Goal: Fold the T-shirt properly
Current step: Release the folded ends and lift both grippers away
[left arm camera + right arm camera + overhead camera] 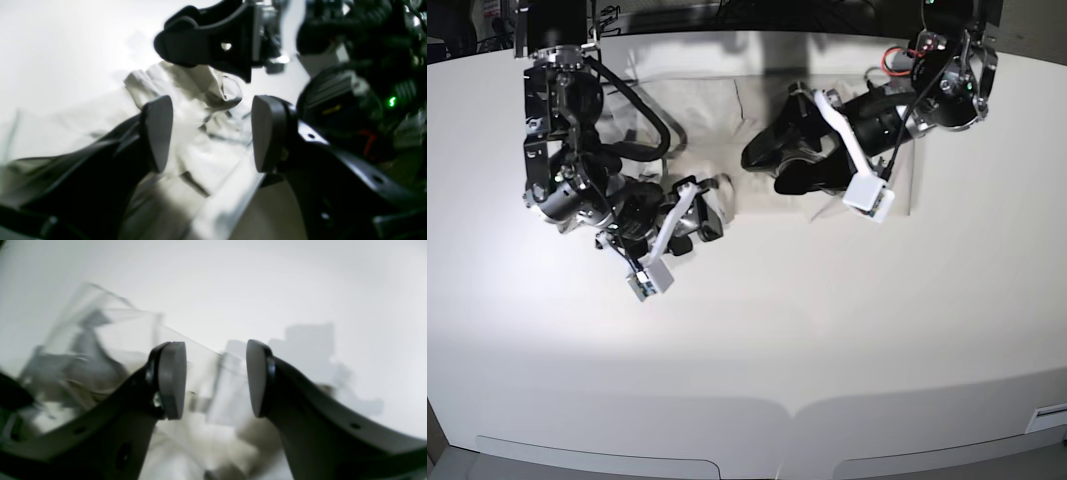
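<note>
The pale beige-grey T-shirt (717,110) lies crumpled at the back of the white table, between my two arms. In the left wrist view its wrinkled fabric (206,110) bunches up under and between my left gripper's fingers. My left gripper (211,133) is open, with the fabric in the gap but not pinched; in the base view it (762,165) is over the shirt's middle. My right gripper (215,380) is open over the blurred shirt (110,340); in the base view it (715,212) is at the shirt's near edge. The two grippers are close together.
The white table (757,330) stretches wide in front of the shirt. The right arm's black finger (200,43) and body with a green light (392,101) fill the top and right of the left wrist view. White camera blocks (867,195) hang under each wrist.
</note>
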Controlling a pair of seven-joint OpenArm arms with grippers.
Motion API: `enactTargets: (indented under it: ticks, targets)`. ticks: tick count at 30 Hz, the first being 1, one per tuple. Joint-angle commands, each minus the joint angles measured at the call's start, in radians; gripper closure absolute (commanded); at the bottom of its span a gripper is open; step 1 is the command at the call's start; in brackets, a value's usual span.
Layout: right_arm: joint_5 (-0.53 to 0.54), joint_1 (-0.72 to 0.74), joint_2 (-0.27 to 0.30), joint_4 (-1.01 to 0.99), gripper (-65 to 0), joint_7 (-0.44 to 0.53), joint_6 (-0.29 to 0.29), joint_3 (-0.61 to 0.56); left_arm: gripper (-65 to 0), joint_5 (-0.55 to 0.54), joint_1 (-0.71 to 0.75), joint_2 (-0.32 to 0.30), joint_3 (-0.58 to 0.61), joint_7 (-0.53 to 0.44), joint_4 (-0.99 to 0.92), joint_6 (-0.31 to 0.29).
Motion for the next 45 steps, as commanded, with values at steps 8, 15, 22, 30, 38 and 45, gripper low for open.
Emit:
enactTargets:
  ticks: [8, 15, 22, 30, 38, 45]
  targets:
    - [0.094, 0.018, 0.113, 0.019, -29.5, -0.011, -0.005, 0.198, -36.7, 0.237, -0.005, -0.104, -0.003, -0.095, 0.021, 0.131]
    - [0.231, 0.004, 0.203, 0.019, -29.5, -0.070, -0.003, 0.377, -36.7, 0.302, -0.002, -0.176, -0.003, -0.110, -0.014, 0.158]
    - [0.236, -0.001, 0.235, 0.019, -29.5, -0.077, -0.003, 0.431, -36.7, 0.202, -0.003, -0.190, -0.003, -0.118, -0.198, 0.069]
    - [0.235, -0.001, 0.234, 0.019, -29.5, -0.070, -0.003, 0.431, -36.7, -0.184, 0.032, -0.147, 0.004, 0.093, -0.210, -0.129]
    - [0.234, 0.000, 0.234, 0.019, -29.5, -0.070, -0.003, 0.431, -36.7, -0.198, 0.066, -0.051, 0.120, 0.107, -0.208, -0.129]
    - [0.231, -0.001, 0.234, 0.019, -29.5, -0.071, -0.003, 0.431, -36.6, -0.196, -0.042, -0.055, 0.070, 0.069, -0.203, -0.129]
